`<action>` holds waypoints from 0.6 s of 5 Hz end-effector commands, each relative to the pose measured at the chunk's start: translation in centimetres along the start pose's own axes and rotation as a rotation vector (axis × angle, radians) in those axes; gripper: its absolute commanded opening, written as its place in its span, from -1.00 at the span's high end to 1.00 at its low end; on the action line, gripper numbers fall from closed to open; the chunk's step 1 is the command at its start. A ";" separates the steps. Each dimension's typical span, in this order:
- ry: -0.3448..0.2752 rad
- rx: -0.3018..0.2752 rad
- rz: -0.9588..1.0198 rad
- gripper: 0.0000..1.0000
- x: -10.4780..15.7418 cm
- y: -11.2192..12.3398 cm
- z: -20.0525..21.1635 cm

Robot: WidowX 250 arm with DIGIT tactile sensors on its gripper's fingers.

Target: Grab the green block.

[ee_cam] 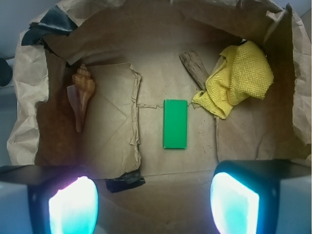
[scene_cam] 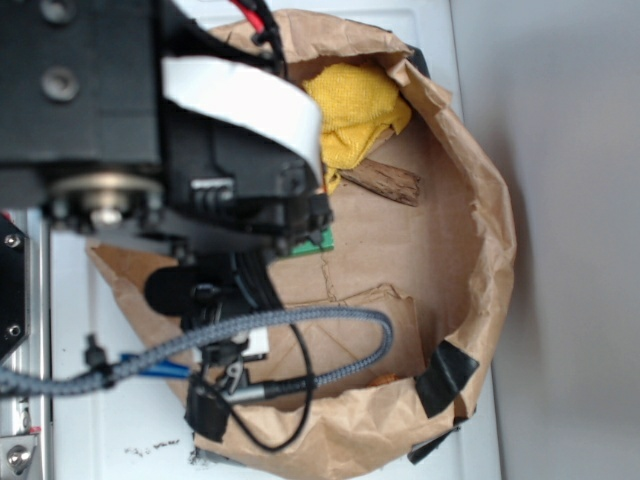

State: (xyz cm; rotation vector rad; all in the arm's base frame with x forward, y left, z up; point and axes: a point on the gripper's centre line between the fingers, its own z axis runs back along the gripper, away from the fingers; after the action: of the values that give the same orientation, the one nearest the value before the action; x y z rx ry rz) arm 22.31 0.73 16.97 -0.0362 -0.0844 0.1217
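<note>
The green block (ee_cam: 175, 123) lies flat on the brown paper floor of the bag, long side pointing away from me, in the middle of the wrist view. In the exterior view only a small green corner (scene_cam: 318, 241) peeks out from under the arm. My gripper (ee_cam: 153, 202) hovers above the paper, nearer than the block, with its two glowing fingers (ee_cam: 73, 207) wide apart and nothing between them. The block sits beyond the gap, slightly right of its centre line. In the exterior view the black arm hides the gripper itself.
A yellow cloth (ee_cam: 241, 78) is bunched at the right rear, a brown wood piece (ee_cam: 194, 68) beside it. A seashell (ee_cam: 82, 92) lies at the left. Crumpled paper bag walls (scene_cam: 480, 190) ring the floor, with black tape (ee_cam: 126, 181) near the left finger.
</note>
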 end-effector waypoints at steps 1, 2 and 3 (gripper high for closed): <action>-0.027 -0.017 0.016 -1.00 2.8 3.2 -7.0; -0.013 0.024 0.035 -1.00 3.2 4.9 -9.1; -0.020 0.058 0.021 -1.00 3.0 4.9 -10.4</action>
State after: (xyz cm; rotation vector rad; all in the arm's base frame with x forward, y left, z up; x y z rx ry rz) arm 25.12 5.22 5.79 0.0082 -0.0671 0.1328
